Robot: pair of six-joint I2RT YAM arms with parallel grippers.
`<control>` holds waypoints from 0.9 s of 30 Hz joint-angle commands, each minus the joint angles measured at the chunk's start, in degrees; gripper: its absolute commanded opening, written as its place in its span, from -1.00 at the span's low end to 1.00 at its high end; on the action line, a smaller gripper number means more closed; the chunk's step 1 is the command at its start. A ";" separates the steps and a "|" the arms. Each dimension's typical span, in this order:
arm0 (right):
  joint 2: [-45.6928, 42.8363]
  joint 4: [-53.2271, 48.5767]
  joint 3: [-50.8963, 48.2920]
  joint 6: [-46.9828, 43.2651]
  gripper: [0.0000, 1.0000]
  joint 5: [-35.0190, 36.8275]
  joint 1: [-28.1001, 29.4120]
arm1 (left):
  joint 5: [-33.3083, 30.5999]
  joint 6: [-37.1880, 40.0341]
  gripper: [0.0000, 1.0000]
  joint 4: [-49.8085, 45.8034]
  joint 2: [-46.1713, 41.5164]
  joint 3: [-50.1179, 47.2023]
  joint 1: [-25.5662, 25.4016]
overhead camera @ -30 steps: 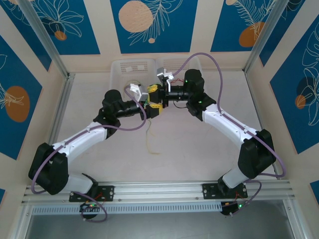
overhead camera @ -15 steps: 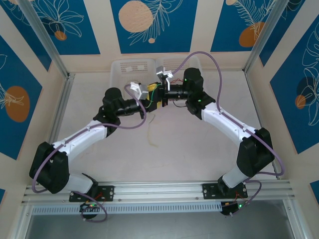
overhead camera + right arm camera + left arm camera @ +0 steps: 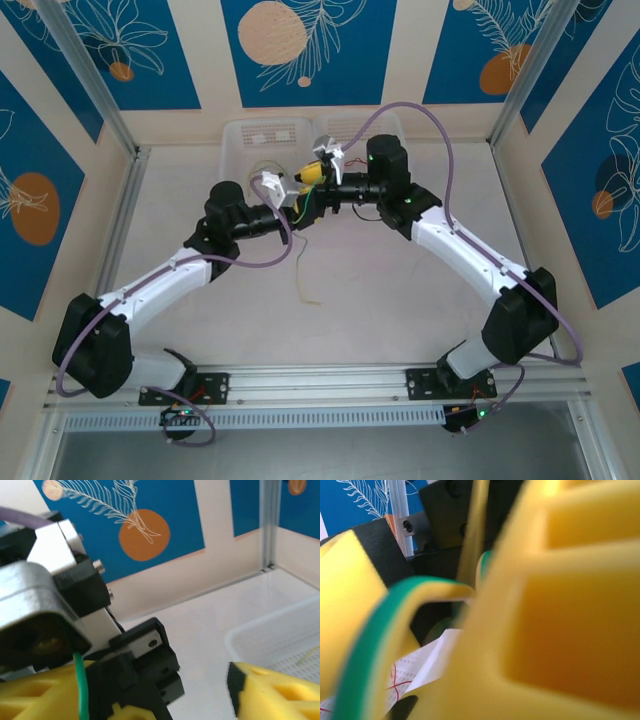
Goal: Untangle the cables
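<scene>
A yellow-green cable (image 3: 303, 262) hangs from my left gripper (image 3: 298, 203) down to the table, above the middle of the workspace. In the left wrist view the same striped cable (image 3: 375, 630) arcs close between blurred yellow fingers, so the grip looks shut on it. My right gripper (image 3: 312, 176) sits just behind and above the left one, nearly touching it. In the right wrist view its yellow fingers (image 3: 280, 692) stand wide apart, open, with the left gripper's black body between them and a green cable (image 3: 80, 685) running down beside it. A red wire lies in the basket (image 3: 395, 680).
A white mesh basket (image 3: 250, 135) stands at the back of the table, right behind both grippers; its rim (image 3: 270, 640) shows in the right wrist view. Lavender arm cables loop over both arms. Blue patterned walls and metal posts enclose the table.
Both grippers have stayed almost where they were. The right gripper's fingers now sit above the left's. The hanging cable hangs in nearly the same place.
</scene>
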 commanded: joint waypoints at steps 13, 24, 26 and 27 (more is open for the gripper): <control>-16.45 -12.15 -8.19 -11.57 0.74 -0.80 -1.12 | -6.94 0.54 -1.00 -5.51 -3.97 -0.27 7.25; -27.80 4.65 -20.82 1.90 0.99 5.66 -9.75 | -16.90 1.05 -1.00 -12.09 -5.19 6.57 10.81; -29.30 5.62 -22.07 4.09 0.98 5.99 -11.37 | -19.05 0.91 -1.00 -13.74 -4.39 9.45 11.50; -29.93 5.77 -22.61 4.54 0.99 6.16 -11.74 | -19.76 0.97 -1.00 -15.17 -3.70 11.31 11.84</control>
